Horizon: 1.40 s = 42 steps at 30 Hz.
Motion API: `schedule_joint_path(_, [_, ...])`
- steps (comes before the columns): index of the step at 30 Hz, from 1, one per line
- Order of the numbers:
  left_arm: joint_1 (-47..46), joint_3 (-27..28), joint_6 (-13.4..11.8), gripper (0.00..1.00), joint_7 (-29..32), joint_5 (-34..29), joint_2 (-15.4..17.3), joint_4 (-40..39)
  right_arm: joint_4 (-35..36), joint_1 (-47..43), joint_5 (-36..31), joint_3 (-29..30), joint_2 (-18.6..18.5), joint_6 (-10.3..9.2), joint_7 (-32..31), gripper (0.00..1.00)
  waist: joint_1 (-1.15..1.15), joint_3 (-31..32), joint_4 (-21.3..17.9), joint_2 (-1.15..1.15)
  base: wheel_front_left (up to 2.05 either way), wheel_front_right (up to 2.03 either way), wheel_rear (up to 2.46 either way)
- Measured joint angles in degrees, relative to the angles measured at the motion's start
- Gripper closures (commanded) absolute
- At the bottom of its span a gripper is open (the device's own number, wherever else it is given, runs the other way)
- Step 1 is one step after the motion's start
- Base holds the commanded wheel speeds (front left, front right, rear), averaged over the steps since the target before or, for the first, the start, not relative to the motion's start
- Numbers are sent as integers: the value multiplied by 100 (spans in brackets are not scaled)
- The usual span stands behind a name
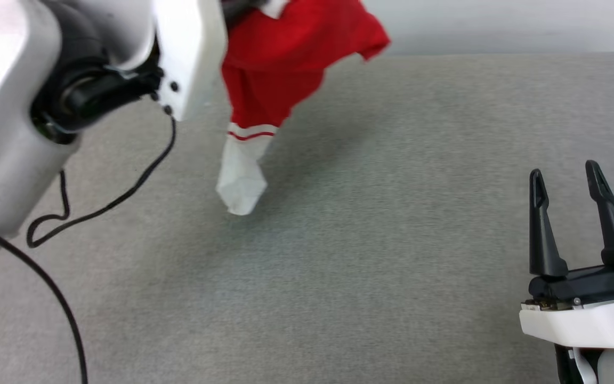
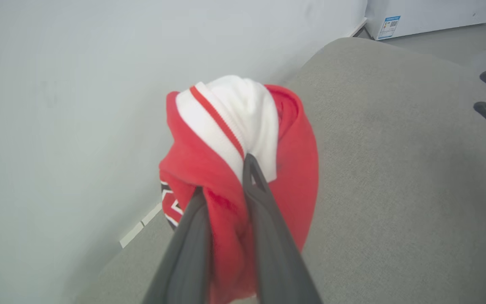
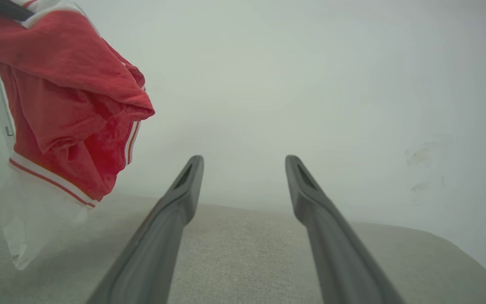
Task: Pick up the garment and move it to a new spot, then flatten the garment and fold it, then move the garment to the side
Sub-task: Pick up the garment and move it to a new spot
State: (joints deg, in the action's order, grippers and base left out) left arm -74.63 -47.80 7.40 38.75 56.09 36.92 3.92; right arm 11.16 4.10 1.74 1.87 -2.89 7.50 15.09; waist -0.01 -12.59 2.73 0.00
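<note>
Red garment (image 2: 293, 169) hung above the grey surface (image 1: 392, 240), clamped in the left gripper (image 2: 224, 175); the right gripper (image 1: 564, 169) stood fully open, empty.

Reads to me as a bare test room or lab rather than a home.

The work surface (image 1: 392, 240) is wide and flat, covered in plain grey woven cloth. Its corner looks rounded in the left wrist view.

The wall (image 2: 78, 84) behind it is blank and pale, with faint scuffs in the right wrist view. A white skirting board (image 2: 132, 240) runs along its foot.

Past the far corner I see grey floor (image 2: 449, 40) and a white box-shaped unit (image 2: 437, 12). It carries a small blue-topped label (image 2: 390, 26), too small for me to read.

A black cable (image 1: 115, 200) hangs loose above the cloth.
</note>
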Motion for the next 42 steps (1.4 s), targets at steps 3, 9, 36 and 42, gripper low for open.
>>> schedule_joint_path(3, [-129, -135, 0, 100, -16, 58, -169, -110, -23, -56, 25, 34, 0, 0, 0, 0, 0, 91, -235, 0, 0, 0, 0])
schedule_joint_path(9, [-130, -612, 0, 100, -123, 114, -434, -116, -73, -80, 46, 94, -1, 0, -1, 0, 0, 182, -638, 0, 0, 0, 0])
schedule_joint_path(36, [2615, -2570, 0, 0, -1288, -480, -2332, 1144, -383, 31, -21, 215, 0, 0, -1, 0, 1, -288, -782, 0, 0, 0, 0])
schedule_joint_path(42, [2270, -2477, 0, 0, -2773, -820, -2490, 1414, -449, -125, -68, 243, 0, 0, -1, 0, 0, -38, -698, 0, 0, 0, 0])
